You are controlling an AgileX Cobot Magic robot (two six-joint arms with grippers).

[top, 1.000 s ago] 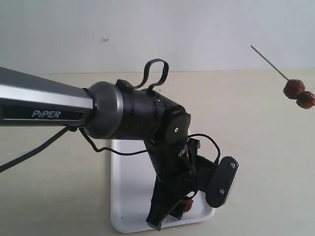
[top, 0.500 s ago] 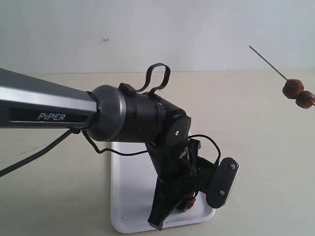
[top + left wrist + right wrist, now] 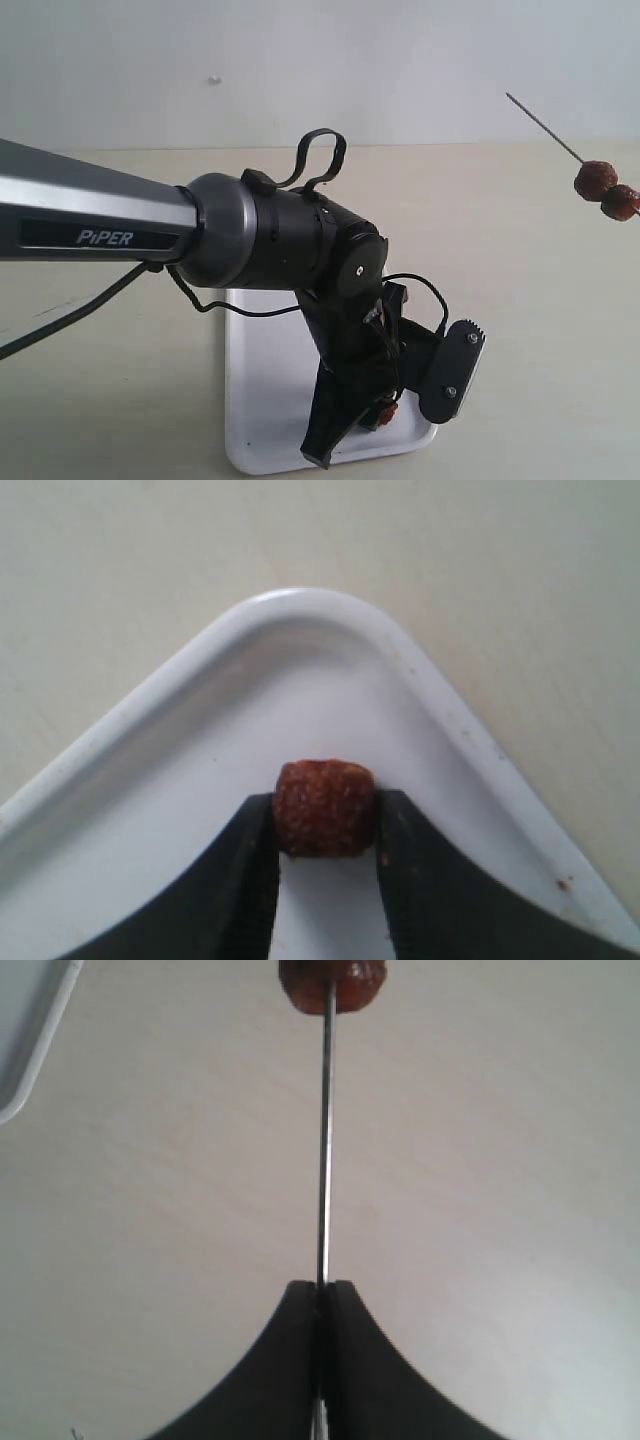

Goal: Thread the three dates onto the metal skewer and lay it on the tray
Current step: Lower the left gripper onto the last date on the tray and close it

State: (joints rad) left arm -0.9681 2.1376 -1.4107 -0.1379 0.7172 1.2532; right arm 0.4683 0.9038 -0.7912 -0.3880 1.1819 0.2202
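The white tray (image 3: 262,400) lies near centre on the tabletop (image 3: 520,330) and holds one date (image 3: 324,807) in its near right corner, close to the rim. The left tool (image 3: 325,830), half closed, pinches that date between its fingers. At the right edge the right tool (image 3: 322,1295), closed tight, grips the metal skewer (image 3: 545,125), which is raised aslant with two dates (image 3: 597,179) threaded on it. A second ago the left tool's jaws stood wider; the skewer has barely shifted.

Two wrinkly red-brown dates (image 3: 597,179) sit touching on the thin grey skewer (image 3: 545,127), up at 2 o'clock, tip pointing to 10 o'clock. The third date (image 3: 323,807) sits in a corner of the white tray (image 3: 262,395), at 6 o'clock.
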